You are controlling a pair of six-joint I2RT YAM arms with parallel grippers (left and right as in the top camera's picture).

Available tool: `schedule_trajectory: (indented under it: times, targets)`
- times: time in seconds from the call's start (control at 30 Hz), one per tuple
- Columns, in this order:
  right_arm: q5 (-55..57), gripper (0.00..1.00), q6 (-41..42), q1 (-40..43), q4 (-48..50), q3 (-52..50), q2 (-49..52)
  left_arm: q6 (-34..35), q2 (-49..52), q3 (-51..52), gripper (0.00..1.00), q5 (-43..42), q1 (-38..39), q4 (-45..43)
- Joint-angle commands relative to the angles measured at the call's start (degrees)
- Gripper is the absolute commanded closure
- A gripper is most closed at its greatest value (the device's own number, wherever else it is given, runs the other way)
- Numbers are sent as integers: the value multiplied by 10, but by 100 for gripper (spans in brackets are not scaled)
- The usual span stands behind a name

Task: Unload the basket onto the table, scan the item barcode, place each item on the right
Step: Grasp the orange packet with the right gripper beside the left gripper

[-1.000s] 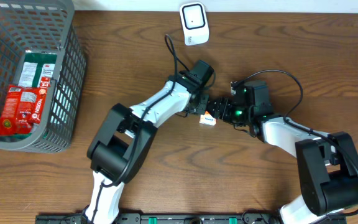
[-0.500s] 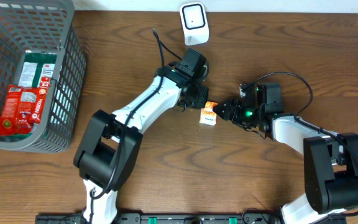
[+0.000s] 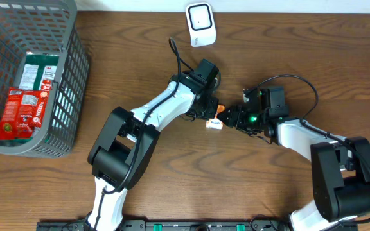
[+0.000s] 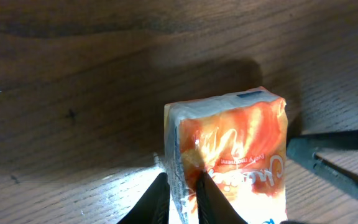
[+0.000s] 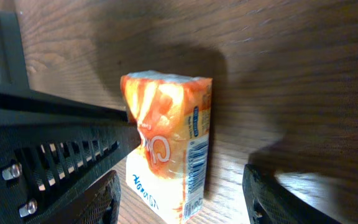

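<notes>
Packet [image 3: 215,120]: middle of surface [image 3: 172,173], between both tools, long axis crosswise to the line joining them.
Left tool [image 4: 182,198]: clenched on packet's edge seam.
Right tool [image 5: 180,196]: released, fingers spread either side of packet.
Barcode [image 5: 197,167]: on narrow side, toward right tool.
Scanner [image 3: 200,24]: well apart, beyond left tool.

One orange pack [image 3: 215,121], one scanner [image 3: 200,24], one basket [image 3: 67,110] holding two packets [image 3: 21,113].
</notes>
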State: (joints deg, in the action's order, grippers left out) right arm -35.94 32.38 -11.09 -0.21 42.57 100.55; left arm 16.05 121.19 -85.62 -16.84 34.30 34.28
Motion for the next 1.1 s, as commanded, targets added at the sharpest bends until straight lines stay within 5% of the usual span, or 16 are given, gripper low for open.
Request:
schedule_trajectory:
  times: [0.0,0.4,0.57,0.83,1.07]
  targets:
    - [39,41,-7,-19,-8,-4,4,-8,11,4,83,45,-3,5]
    - [76,52,19,-36,5,-4,14,-8,11,4,83,45,-3,14]
    - [76,72,19,-36,13,-4,15,-8,11,4,83,45,-3,14]
    - [86,89,19,-37,11,-4,15,-8,11,4,83,45,-3,14]
    - [116,85,19,-37,7,-4,15,-8,11,4,83,45,-3,14]
